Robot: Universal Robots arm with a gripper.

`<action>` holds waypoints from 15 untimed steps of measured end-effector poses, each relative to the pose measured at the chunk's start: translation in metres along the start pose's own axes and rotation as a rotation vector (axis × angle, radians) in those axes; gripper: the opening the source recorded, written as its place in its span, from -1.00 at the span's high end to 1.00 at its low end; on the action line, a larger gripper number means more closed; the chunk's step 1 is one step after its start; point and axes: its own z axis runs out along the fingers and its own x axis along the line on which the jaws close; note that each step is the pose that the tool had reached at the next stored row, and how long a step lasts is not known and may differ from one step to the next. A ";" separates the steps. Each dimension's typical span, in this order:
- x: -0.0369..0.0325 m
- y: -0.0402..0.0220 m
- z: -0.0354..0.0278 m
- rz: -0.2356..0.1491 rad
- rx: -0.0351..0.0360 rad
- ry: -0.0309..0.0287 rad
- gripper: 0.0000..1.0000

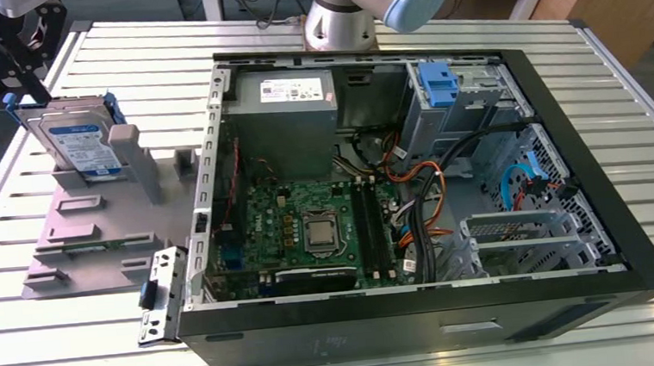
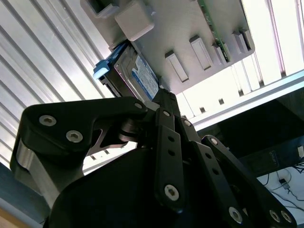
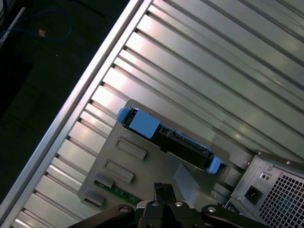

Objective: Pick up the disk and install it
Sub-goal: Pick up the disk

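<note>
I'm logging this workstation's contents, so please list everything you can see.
disk: one, silver with blue rails, upright in the holder, exterior view's left
holder: one, grey, on the table beside the computer case
computer case: one, black, open
circuit board: one, green, inside the case
metal box: one, grey, inside the case
table: one, silver slats
arm: one, silver and blue, beyond the case
gripper: one, black, shut, over the holder
</note>
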 end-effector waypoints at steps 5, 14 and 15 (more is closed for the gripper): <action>0.0000 0.0000 0.0000 -0.002 -0.0001 0.0000 0.79; 0.0000 0.0000 0.0001 -0.007 -0.0002 0.0000 0.79; 0.0000 0.0000 0.0001 -0.007 -0.0002 0.0000 0.79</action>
